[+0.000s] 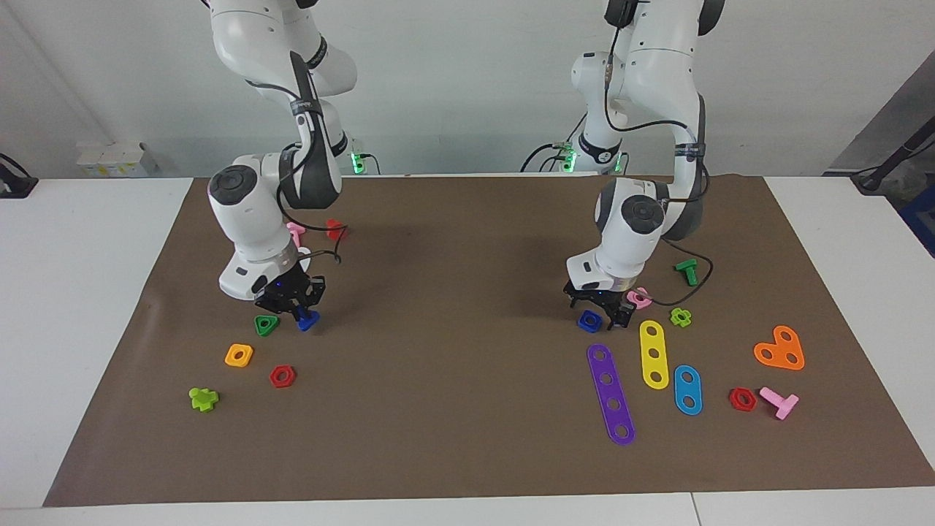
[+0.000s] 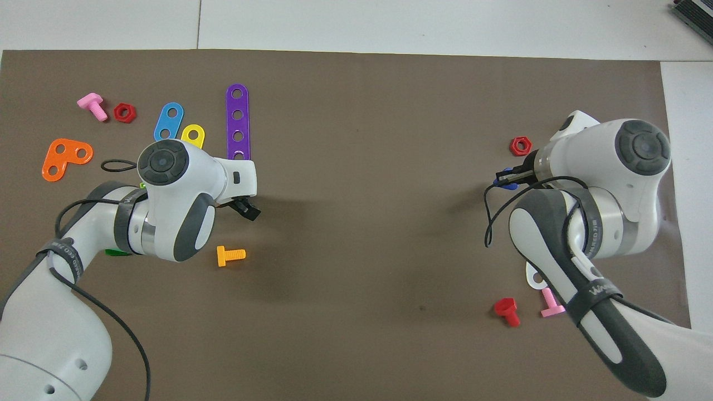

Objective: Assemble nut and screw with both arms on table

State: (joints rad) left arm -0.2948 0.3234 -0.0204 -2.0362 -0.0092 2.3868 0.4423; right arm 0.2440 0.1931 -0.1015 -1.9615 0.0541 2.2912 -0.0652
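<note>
The dark-blue square nut (image 1: pixel 589 321) lies on the brown mat (image 1: pixel 453 292) at the left arm's end. My left gripper (image 1: pixel 597 313) is down over it, open, one finger on either side; the overhead view hides the nut under the left wrist, and only the left gripper (image 2: pixel 248 207) tip shows. The dark-blue screw (image 1: pixel 307 319) is at the right arm's end, pinched in my right gripper (image 1: pixel 298 310), which is shut on it, low over the mat. From above, the screw (image 2: pixel 506 184) peeks out at the right gripper (image 2: pixel 504 179).
A green triangular nut (image 1: pixel 266 324), a yellow-orange square nut (image 1: pixel 239 355) and a red hex nut (image 1: pixel 282 376) lie close to the right gripper. By the left gripper are a pink square nut (image 1: pixel 640 297), purple strip (image 1: pixel 611 393) and yellow strip (image 1: pixel 654 353). An orange screw (image 2: pixel 229 255) lies nearer the robots.
</note>
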